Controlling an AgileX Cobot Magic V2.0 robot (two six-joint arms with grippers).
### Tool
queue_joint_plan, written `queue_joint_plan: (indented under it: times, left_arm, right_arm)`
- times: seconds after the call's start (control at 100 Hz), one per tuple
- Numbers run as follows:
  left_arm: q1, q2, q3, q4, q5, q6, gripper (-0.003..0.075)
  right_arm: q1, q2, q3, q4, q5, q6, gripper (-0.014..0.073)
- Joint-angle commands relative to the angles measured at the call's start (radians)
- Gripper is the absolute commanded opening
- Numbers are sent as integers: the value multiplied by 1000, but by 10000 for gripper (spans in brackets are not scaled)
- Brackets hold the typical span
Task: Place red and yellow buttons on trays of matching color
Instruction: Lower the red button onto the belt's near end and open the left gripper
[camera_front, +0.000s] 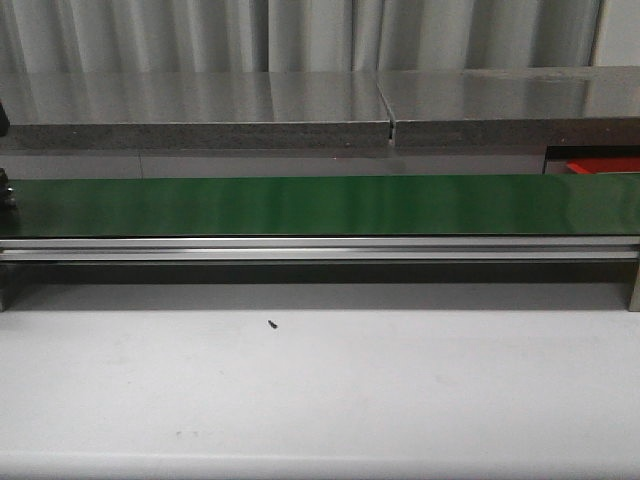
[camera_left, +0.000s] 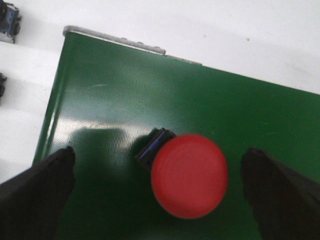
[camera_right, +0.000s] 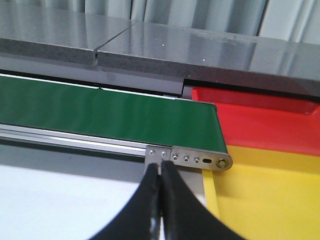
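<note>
One green conveyor belt (camera_front: 300, 205) crossing white table (camera_front: 320, 390)

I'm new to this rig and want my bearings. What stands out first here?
The round red push button lying on the green conveyor belt, between the fingers of the open left claw, draws the eye first. Next, past the belt's end, the red tray sits beside the yellow tray, near the shut right claw.

A pale grey table (camera_front: 320, 390) fills the foreground, a tiny dark speck (camera_front: 272, 323) on it. Beyond the table runs a polished grey stone ledge (camera_front: 300, 105); behind the ledge hang pale pleated curtains (camera_front: 300, 35).
</note>
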Motion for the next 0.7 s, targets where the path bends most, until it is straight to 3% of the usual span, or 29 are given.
queue_joint_plan:
  times: [0.0, 0.26, 0.44, 0.69]
  left_arm:
    - [-5, -50, -67, -47, -11, 0, 681]
    - [6, -139, -138, -39, 62, 0, 681]
    - [32, -206, -106, 84, 105, -2, 681]
    - [198, -243, -16, 178, 127, -30, 681]
  right_arm:
    - [2, -18, 0, -4, -80, 3, -98]
    - [2, -18, 0, -4, -80, 3, -98]
    - [2, -18, 0, -4, -80, 3, -98]
    - [2, -18, 0, -4, -80, 3, -98]
